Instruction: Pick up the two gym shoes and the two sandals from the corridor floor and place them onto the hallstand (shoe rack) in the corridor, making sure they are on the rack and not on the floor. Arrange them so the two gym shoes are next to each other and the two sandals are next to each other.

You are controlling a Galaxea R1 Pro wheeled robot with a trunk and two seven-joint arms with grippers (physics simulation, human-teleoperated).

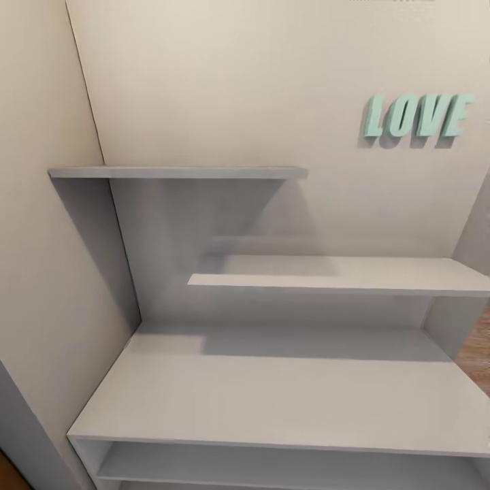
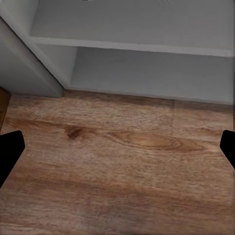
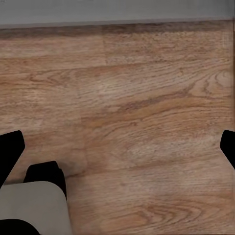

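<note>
While both arms hang low over the corridor floor, each wrist view shows two dark fingertips at the far edges of its picture with bare wood planks between them, so the left gripper and the right gripper both stand spread wide and hold nothing. Beside the right gripper a pale grey rounded part with black pieces sits close above the planks; what it is I cannot tell. Just past the left gripper the floor meets the foot of the hallstand, whose two open shelf compartments look bare in that view. From the head view its flat light-grey top lies close below, tucked into a wall corner. Above it two thin grey wall shelves step upward, and farther up, mint-green letters reading LOVE stand on the beige wall.
</note>
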